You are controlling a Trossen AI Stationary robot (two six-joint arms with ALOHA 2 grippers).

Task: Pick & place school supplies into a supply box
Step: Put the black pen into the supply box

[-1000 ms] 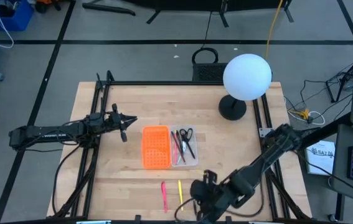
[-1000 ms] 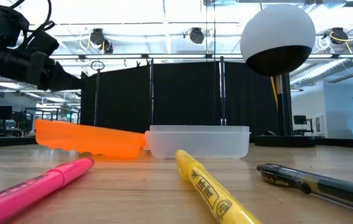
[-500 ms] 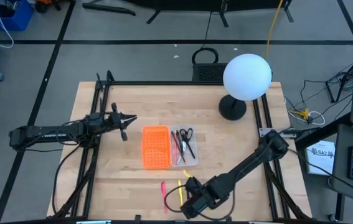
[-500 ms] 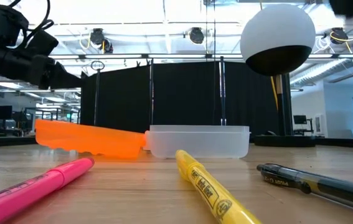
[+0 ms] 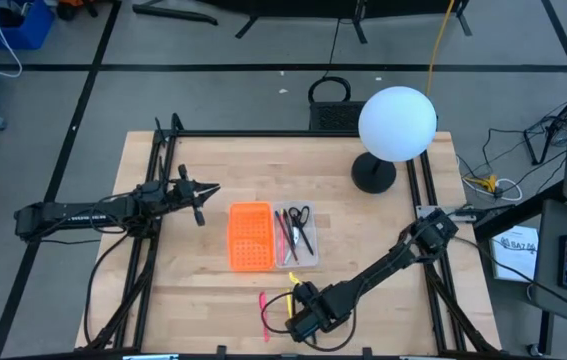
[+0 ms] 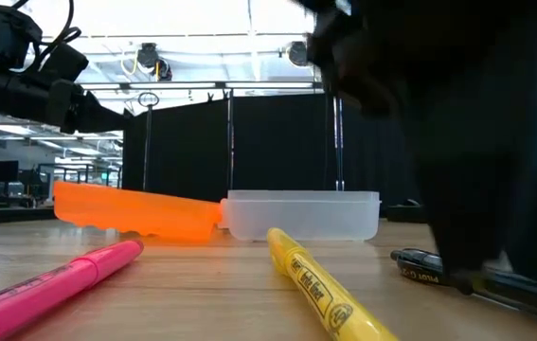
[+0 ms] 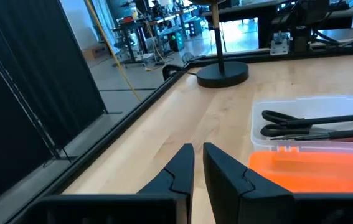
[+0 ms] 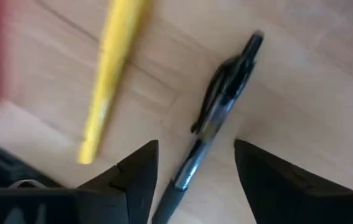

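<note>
A black pen (image 8: 221,102) lies on the wood near the table's front edge, beside a yellow highlighter (image 8: 111,74) and a pink highlighter (image 5: 262,310). My right gripper (image 8: 195,146) hovers open just over the pen. One finger stands on each side of the pen's near half, and neither touches it. The clear supply box (image 5: 298,236) at mid-table holds black-handled scissors (image 7: 316,117) and thin pens. My left gripper (image 5: 201,200) waits shut, raised to the left of the box.
An orange perforated piece (image 5: 249,236) lies against the box's left side. A lamp with a white globe (image 5: 396,122) stands on a black base (image 5: 373,175) at the back right. Black frame rails (image 5: 148,250) run along the table's left and right sides.
My right gripper has come down over the black pen. In the low view its dark arm now fills the picture's right half, in front of the pen. The pen and the highlighters have not moved.
</note>
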